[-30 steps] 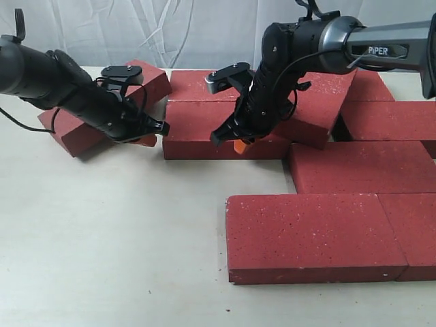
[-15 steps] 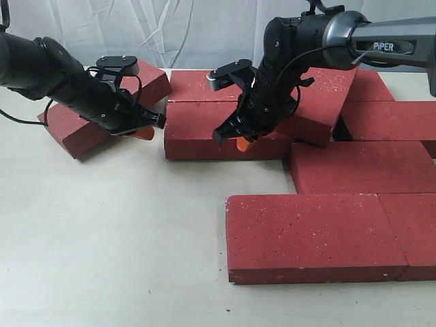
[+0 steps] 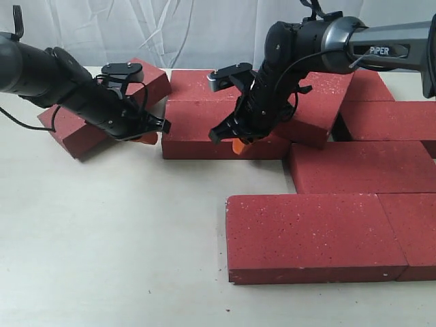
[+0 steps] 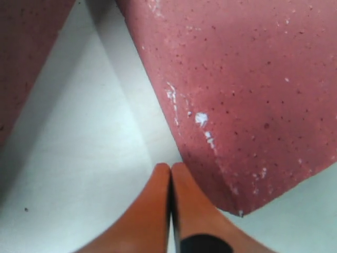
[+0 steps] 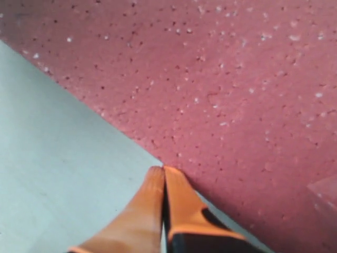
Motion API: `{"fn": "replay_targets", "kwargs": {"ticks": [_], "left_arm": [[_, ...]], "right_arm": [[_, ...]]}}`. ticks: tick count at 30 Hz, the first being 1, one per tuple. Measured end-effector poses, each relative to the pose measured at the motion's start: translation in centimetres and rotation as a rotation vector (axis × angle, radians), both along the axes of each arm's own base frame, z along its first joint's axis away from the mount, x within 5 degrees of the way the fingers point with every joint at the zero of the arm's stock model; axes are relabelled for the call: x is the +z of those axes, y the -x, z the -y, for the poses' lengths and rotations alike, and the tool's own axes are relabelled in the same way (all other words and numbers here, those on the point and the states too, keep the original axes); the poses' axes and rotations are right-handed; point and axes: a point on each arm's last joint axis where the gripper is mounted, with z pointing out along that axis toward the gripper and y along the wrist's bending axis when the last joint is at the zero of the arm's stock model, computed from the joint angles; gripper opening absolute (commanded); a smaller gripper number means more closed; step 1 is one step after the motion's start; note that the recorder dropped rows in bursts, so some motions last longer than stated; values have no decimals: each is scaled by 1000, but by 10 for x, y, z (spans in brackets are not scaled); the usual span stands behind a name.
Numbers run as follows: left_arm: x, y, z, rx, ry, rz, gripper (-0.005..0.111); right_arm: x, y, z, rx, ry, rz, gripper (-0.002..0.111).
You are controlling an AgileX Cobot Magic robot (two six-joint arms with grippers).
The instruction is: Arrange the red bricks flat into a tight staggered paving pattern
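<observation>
On right arm (image 3: pixel 409 30), white label "PIPER" (image 3: pixel 383 50). Left pincer (image 3: pixel 152 135): orange fingertips (image 4: pixel 158 184) pressed tog., nothing btwn them; tilted brick (image 3: pixel 71 136) just behind it, flat brick (image 3: pixel 194 129) just ahead; wrist view shows a brick corner (image 4: pixel 237 95) just beside the tips. Right pincer (image 3: pixel 238 144): clenched, empty, tips at near edge of same flat brick (image 5: pixel 226 79), table (image 3: pixel 102 238) below. Other red bricks (image 3: pixel 313 235) lie flat, apart from both pincers, nearer the camera.
</observation>
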Motion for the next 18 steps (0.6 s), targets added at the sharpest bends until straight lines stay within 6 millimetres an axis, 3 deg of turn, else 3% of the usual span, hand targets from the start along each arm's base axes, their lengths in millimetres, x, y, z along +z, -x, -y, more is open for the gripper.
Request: {"fn": "replay_targets", "kwargs": {"ticks": [18], "left_arm": [[0,1,1,1,14,-13,0]], "right_arm": [[18,8,5,58,17,-34,-1]]}}
